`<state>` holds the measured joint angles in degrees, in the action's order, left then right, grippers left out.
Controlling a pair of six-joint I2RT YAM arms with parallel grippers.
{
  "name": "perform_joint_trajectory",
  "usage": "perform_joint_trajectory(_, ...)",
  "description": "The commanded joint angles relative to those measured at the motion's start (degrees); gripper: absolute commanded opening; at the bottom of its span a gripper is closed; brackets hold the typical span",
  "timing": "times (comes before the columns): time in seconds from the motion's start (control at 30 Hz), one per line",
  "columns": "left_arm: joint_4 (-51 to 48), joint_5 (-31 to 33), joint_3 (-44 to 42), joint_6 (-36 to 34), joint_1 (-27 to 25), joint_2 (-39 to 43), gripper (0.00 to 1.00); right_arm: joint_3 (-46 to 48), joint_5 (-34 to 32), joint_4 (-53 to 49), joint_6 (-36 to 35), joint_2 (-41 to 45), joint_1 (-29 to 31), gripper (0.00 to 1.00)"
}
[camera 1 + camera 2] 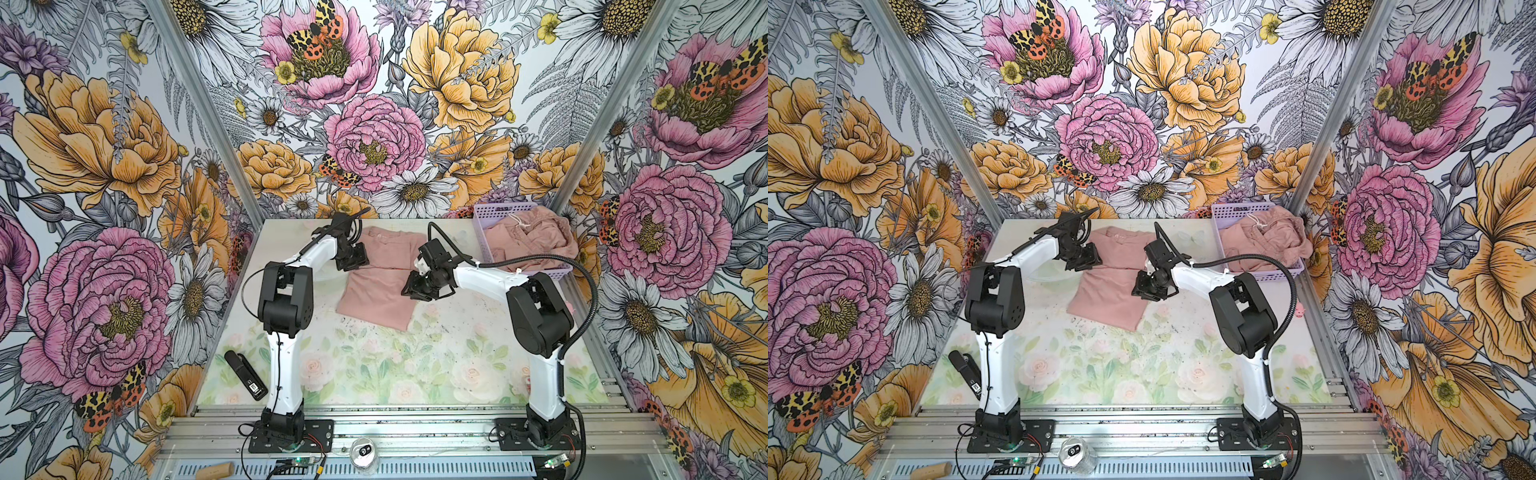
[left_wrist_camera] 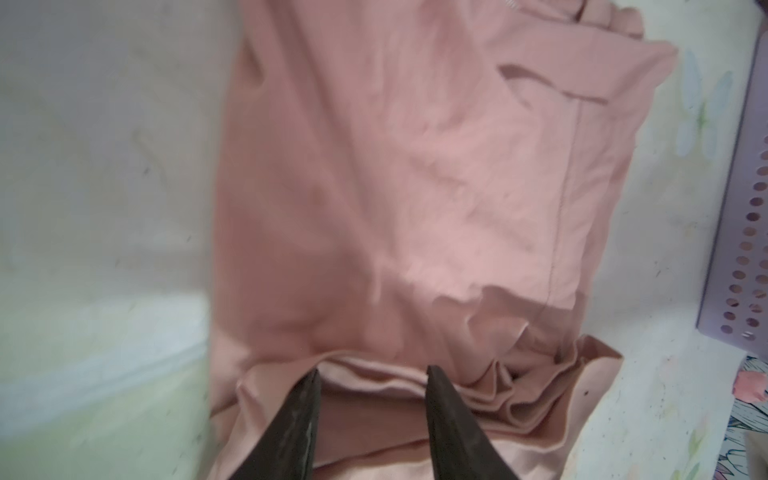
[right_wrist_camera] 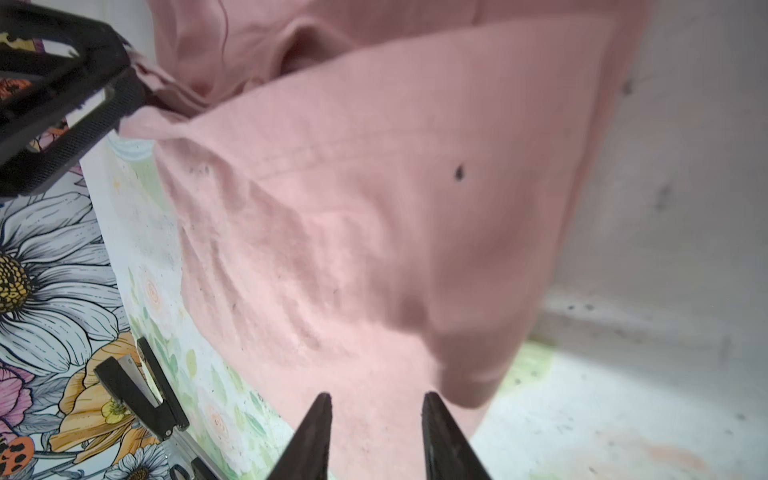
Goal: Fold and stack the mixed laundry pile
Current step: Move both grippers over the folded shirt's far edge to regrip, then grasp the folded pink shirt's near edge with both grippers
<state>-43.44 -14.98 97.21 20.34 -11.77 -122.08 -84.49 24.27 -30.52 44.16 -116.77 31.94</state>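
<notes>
A dusty-pink garment (image 1: pixel 378 299) (image 1: pixel 1108 299) lies partly folded on the far middle of the table, its far and near halves end to end with a bunched fold between them. My left gripper (image 1: pixel 353 259) (image 2: pixel 372 370) is open at the garment's left edge, its tips on a bunched fold of fabric (image 2: pixel 415 187). My right gripper (image 1: pixel 415 289) (image 3: pixel 376 397) is open just over the garment's right edge (image 3: pixel 374 208), with nothing between its fingers. A second pink piece with a white drawstring (image 1: pixel 528 237) (image 1: pixel 1262 237) lies crumpled in the lilac basket (image 1: pixel 498 208).
The lilac basket (image 1: pixel 1237 208) (image 2: pixel 744 249) stands at the back right corner. A black hand tool (image 1: pixel 245 374) lies at the front left. A metal can (image 1: pixel 365 453) and a wooden cylinder (image 1: pixel 216 471) sit on the front rail. A tiny pink figure (image 1: pixel 1299 309) is near the right edge.
</notes>
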Motion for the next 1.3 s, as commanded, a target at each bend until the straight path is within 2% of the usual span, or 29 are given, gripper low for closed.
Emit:
perform_joint_trajectory(0.0, 0.2, 1.9, -6.0, -2.6, 0.1, 8.9, 0.44, 0.8, -1.1, 0.5, 0.8, 3.1, 2.4, 0.38)
perform_joint_trajectory(0.2, 1.9, 5.6, -21.1, -3.1, -0.3, 17.2, 0.44, 1.5, -2.4, -0.6, -1.2, 1.0, 4.2, 0.38)
perform_joint_trajectory(0.33, 4.8, 6.4, -26.6, -2.0, -1.2, 23.8, 0.45, 0.0, -3.0, -1.9, -3.7, -1.8, 4.0, 0.38)
perform_joint_trajectory(0.57, 4.9, 5.2, -30.0, -1.6, -2.3, 18.7, 0.45, -1.7, -3.4, -5.6, -8.3, -4.2, 3.6, 0.38)
perform_joint_trajectory(0.77, 4.8, 3.6, -35.6, -0.2, -2.8, 18.5, 0.42, -1.5, -2.9, -8.9, -12.6, -4.7, 3.1, 0.38)
perform_joint_trajectory(0.9, 4.9, 2.2, -41.2, 2.3, -3.8, 20.7, 0.39, -1.1, -2.6, -10.8, -15.3, -4.6, 2.0, 0.38)
perform_joint_trajectory(1.1, 6.2, 0.9, -48.9, 7.0, -8.7, 25.2, 0.39, -0.1, -1.8, -13.0, -18.3, -2.9, 1.6, 0.38)
perform_joint_trajectory(1.2, 7.6, 1.0, -51.8, 9.4, -9.5, 27.7, 0.39, 1.2, -1.5, -13.0, -18.3, -0.5, 1.4, 0.39)
perform_joint_trajectory(1.27, 7.5, 2.0, -52.1, 10.0, -9.2, 29.9, 0.43, 2.2, -1.8, -13.0, -17.5, 2.0, 1.2, 0.4)
